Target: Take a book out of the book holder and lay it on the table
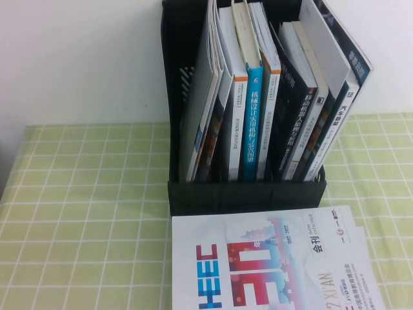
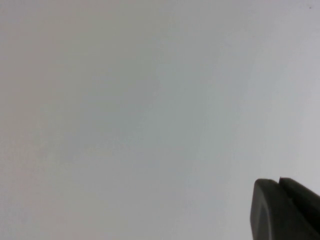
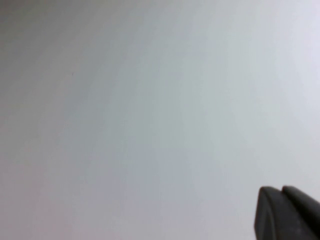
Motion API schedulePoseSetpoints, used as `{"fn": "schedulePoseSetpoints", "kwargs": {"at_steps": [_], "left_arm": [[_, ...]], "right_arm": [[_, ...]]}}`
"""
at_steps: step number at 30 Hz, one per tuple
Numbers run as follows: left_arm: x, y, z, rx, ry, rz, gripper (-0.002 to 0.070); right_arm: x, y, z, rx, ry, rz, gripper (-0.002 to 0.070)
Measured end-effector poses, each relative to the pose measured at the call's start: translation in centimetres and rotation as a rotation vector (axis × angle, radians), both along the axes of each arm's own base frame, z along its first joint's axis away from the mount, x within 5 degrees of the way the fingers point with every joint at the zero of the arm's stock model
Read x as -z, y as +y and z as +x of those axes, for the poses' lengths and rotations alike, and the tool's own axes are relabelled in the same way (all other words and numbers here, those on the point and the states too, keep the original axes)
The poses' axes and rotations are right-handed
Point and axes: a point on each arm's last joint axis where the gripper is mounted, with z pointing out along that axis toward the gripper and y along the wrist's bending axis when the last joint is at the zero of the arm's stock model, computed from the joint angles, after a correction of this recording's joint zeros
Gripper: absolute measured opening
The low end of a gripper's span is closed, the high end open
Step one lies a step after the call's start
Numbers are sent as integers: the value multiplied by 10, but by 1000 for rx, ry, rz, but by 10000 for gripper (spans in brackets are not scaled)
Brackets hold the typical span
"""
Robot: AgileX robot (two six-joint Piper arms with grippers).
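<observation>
The right gripper [image 3: 285, 212] shows only as dark fingertips pressed together, closed on nothing, before a blank pale surface; the left gripper [image 2: 282, 207] looks the same in its own wrist view, though whether its tips meet I cannot tell, and neither appears in the high view. There the tall black plastic book holder [image 1: 245, 194] stands on the light green checked cloth table [image 1: 84, 213], packed with upright books, among them a blue-spined book [image 1: 250, 129]. Just before its low front wall a white magazine with big blue-red lettering [image 1: 271, 265] lies flat.
</observation>
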Motion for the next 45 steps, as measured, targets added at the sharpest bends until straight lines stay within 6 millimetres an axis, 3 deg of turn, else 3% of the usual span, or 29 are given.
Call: {"fn": "schedulePoseSetpoints", "kwargs": {"at_steps": [4,8,13,18,24,28,33,39,45], "left_arm": [[-17,-2,-2,37,112,-23,-3],[-33,-3,-4,65,244,-46,-3],[-42,-5,17,111,457,-75,-3],[-43,-15,50,202,689,-32,-3],[-28,-34,94,253,966,207,-3],[-15,-42,114,261,1036,314,-3],[-16,-54,136,304,1013,289,-3],[-40,-89,164,391,954,469,-3],[-58,-131,196,442,876,717,-3]], "right_arm": [[-11,-1,-2,-72,-4,82,-2],[-47,-1,-12,-107,6,92,-2],[-83,3,-21,-68,167,-31,-2],[-105,6,-2,-3,429,-160,-2],[-96,8,47,56,873,-320,-2],[-83,9,67,99,1011,-476,-2],[-69,23,85,-112,1162,-341,-2],[-45,49,115,-416,1315,-338,-2],[-38,89,141,-750,1164,-451,22]]}}
